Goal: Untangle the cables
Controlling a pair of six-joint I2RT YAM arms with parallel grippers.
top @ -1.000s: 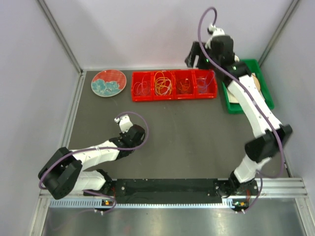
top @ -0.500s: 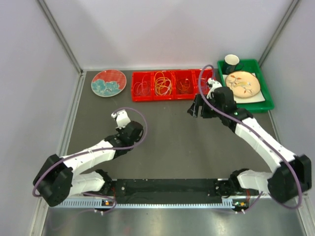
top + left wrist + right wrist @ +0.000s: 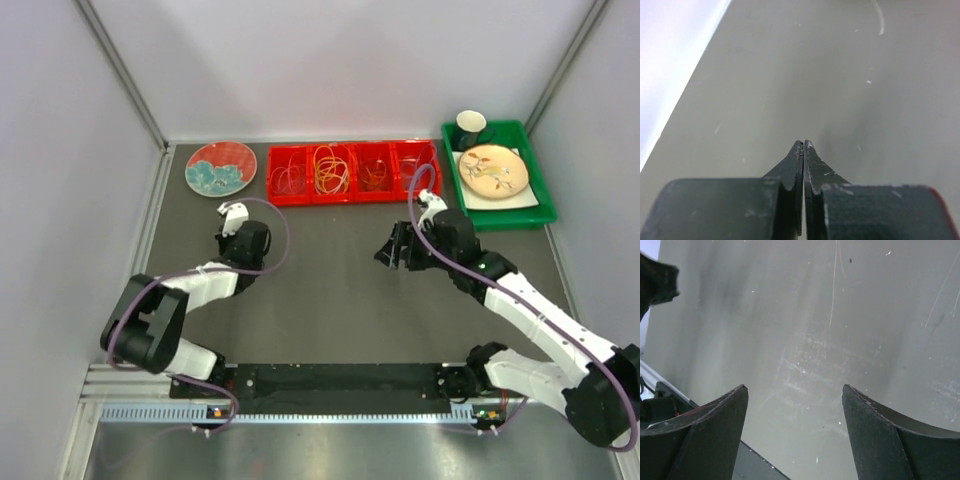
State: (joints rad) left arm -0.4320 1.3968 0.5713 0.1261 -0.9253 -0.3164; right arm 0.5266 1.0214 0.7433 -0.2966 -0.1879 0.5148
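Observation:
The cables lie as thin loose coils in a red four-compartment bin (image 3: 352, 197) at the back of the table. An orange and yellow coil (image 3: 331, 169) is the clearest; paler loops (image 3: 288, 176), reddish loops (image 3: 375, 176) and purplish loops (image 3: 416, 173) fill the other compartments. My left gripper (image 3: 236, 222) (image 3: 803, 142) is shut with nothing in it, low over bare table near the left wall. My right gripper (image 3: 392, 248) (image 3: 795, 386) is open and empty above bare table, in front of the bin. No cable shows in either wrist view.
A red and teal plate (image 3: 221, 168) sits left of the bin. A green tray (image 3: 505, 217) at the back right holds a patterned plate (image 3: 492, 170) and a dark cup (image 3: 471, 124). Walls close in both sides, and a black rail (image 3: 340, 385) runs along the near edge.
My right arm came down from above the bin's right end to the table's middle, jaws still open. My left arm swung toward the back left, still shut.

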